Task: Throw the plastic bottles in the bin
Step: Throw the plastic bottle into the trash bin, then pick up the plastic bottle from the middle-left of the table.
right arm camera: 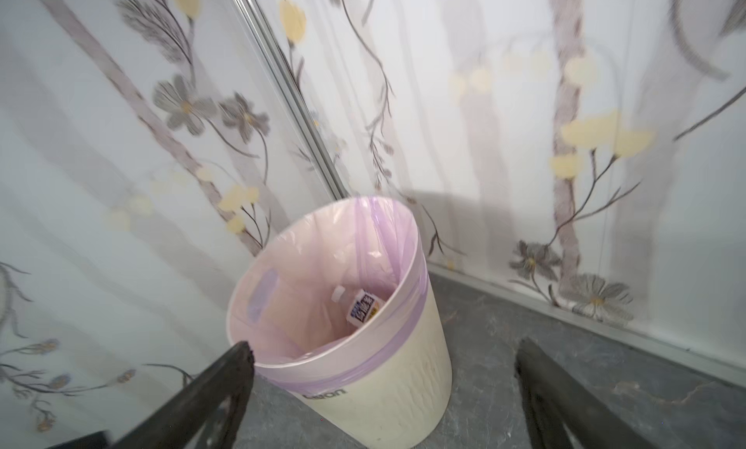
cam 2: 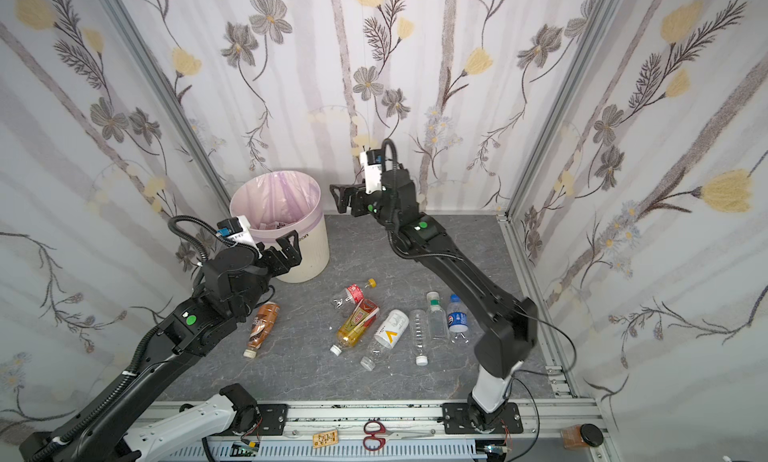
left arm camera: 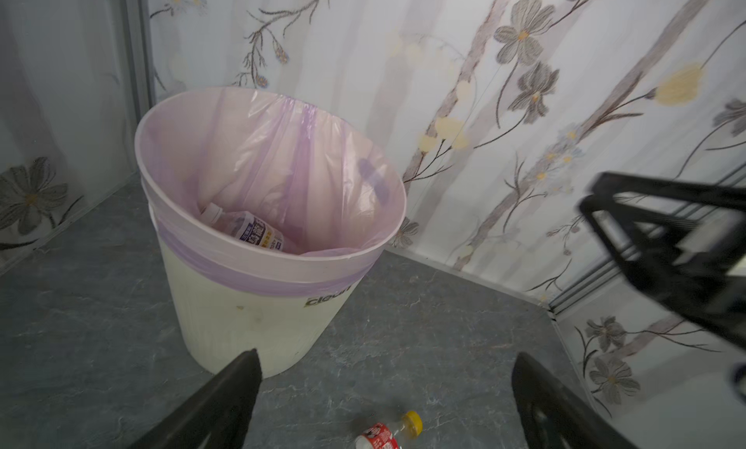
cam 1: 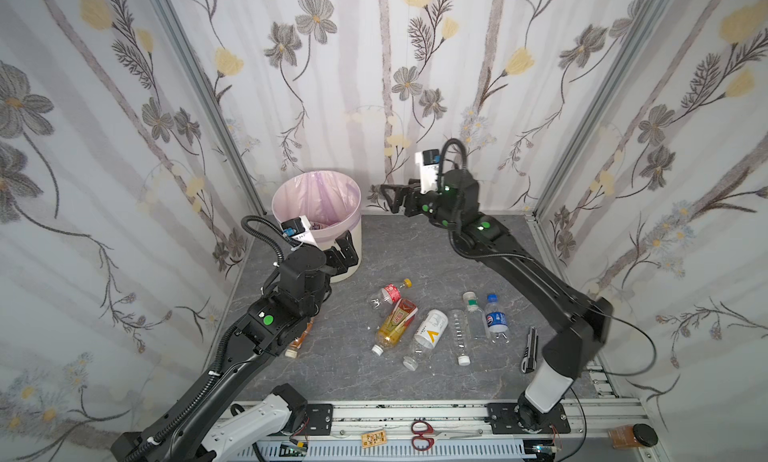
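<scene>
- We see the bin [cam 1: 355, 239] standing upright at about 10 o'clock on the grey tabletop [cam 1: 415, 252], with its pink liner folded over the rim.
- One white-capped bottle [left arm camera: 250, 233] lies on its side at the bottom of the bin. We cannot tell its heading from the top views.
- The left claw [cam 2: 289, 241] hovers near the bin's 6 o'clock side, fingers spread wide and holding nothing.
- The right claw [cam 1: 387, 197] hangs raised at 3 o'clock of the bin's rim and apart from it. It is likewise spread wide and empty.
- Seven more bottles lie flat on the tabletop, outside the bin.
- The red-labelled bottle [cam 1: 390, 291] points its yellow cap to 2 o'clock.
- The tea bottle [cam 1: 395, 325] and the white-labelled bottle [cam 1: 428, 333] lie side by side, necks towards 7 o'clock.
- The ribbed clear bottle [cam 1: 460, 335] has its long axis on the 12–6 line, cap at 6 o'clock.
- The green-banded bottle [cam 1: 473, 310] and the blue-labelled bottle [cam 1: 496, 318] share that axis, caps towards 12 o'clock.
- The brown bottle [cam 2: 262, 325] lies partly under the left arm in a top view, cap towards 7 o'clock.
</scene>
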